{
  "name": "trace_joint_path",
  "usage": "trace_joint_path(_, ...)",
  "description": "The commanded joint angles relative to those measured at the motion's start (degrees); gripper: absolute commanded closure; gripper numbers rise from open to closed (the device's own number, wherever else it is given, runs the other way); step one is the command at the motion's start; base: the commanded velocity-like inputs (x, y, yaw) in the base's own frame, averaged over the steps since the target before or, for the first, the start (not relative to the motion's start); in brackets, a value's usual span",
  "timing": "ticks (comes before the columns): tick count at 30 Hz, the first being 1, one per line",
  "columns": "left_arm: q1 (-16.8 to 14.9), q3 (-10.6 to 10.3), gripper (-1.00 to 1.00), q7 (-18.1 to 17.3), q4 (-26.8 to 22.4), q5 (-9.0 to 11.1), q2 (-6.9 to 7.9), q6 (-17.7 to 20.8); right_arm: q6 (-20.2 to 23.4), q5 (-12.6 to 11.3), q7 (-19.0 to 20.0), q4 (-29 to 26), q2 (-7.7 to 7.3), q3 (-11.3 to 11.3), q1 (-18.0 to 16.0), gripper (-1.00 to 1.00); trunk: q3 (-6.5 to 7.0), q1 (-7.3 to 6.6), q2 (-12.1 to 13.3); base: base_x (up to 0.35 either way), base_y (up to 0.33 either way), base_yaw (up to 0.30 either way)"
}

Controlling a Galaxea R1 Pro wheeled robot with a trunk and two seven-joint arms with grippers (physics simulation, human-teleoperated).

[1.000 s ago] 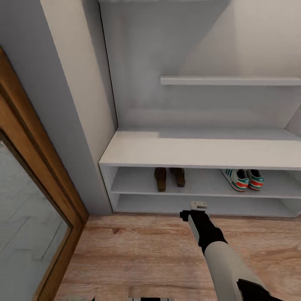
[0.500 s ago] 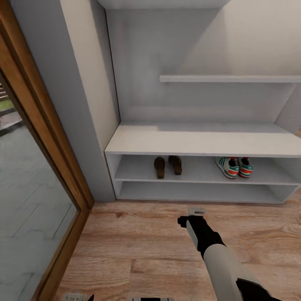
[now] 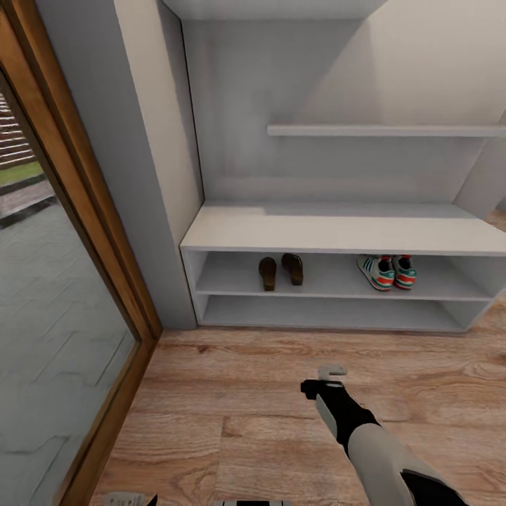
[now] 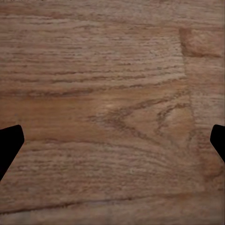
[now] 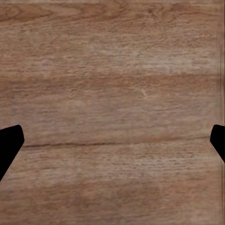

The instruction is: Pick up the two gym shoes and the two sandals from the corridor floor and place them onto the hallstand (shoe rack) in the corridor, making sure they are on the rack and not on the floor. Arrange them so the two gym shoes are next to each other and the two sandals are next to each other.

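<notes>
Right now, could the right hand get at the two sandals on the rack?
Probably not without moving closer. The right hand hovers open over bare floor, short of the hallstand; the sandals sit deep in its upper tier, though nothing blocks the way.

matt wood-grain corridor floor (image 3: 246, 393), smooth matt hallstand (image 3: 337, 235), leather sandals (image 3: 281, 270)

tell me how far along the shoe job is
It looks done: both sandals sit side by side on the hallstand's upper shoe tier, and both gym shoes sit together further right on the same tier. Nothing is in hand: the left end effector and right end effector are open over bare floor. No shoes are visible on it.
</notes>
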Motion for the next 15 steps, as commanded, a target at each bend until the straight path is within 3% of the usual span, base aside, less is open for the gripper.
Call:
trace_joint_path(1, 0.0, 0.4, -1.0, -0.4, 0.1, -0.4, 0.0, -0.2, -0.5, 0.6, 0.0, 0.5, -0.23, -0.3, 0.1, -1.0, -0.04, -0.01, 0.0, -0.007, 0.0, 0.0)
trace_joint_path(3, 0.0, 0.4, -1.0, -0.4, 0.1, -0.4, 0.04, -0.2, -2.1, 0.6, 0.0, 1.8, -1.0, -0.3, 0.5, -1.0, -0.04, -0.01, 0.0, -0.005, 0.0, 0.0)
trace_joint_path(4, 0.0, 0.4, -1.0, -0.3, 0.1, -0.3, 0.42, -0.2, -17.9, 0.7, 0.2, 11.7, -7.56, -0.2, 3.5, -1.0, -0.04, -0.01, 0.0, 0.0, 0.0, 0.0)
trace_joint_path(5, 0.0, 0.4, -1.0, -0.3, 0.1, -0.3, 0.45, -0.2, -20.0, 1.0, 0.2, 13.1, -8.45, -0.2, 4.2, -1.0, -0.04, -0.01, 0.0, 0.0, 0.0, 0.0)
trace_joint_path(8, 0.0, 0.4, -1.0, -0.3, 0.1, -0.3, 0.5, -0.2, -23.1, 1.8, 0.2, 14.6, -9.58, -0.2, 5.3, -1.0, -0.04, -0.01, 0.0, 0.0, 0.0, 0.0)
trace_joint_path(9, 0.0, 0.3, -1.0, -0.3, 0.1, -0.3, 0.47, -0.2, -28.3, 3.9, 0.2, 15.8, -11.02, -0.2, 8.2, -1.0, 0.14, -0.23, 0.4, 0.0, 0.0, 0.0)
trace_joint_path(15, 0.0, 0.4, -1.0, -0.3, 0.1, -0.3, 0.41, -0.2, -32.7, 4.7, 0.2, 16.2, -11.48, -0.2, 11.5, -1.0, 1.22, -1.55, 2.8, 0.0, 0.0, 0.0)
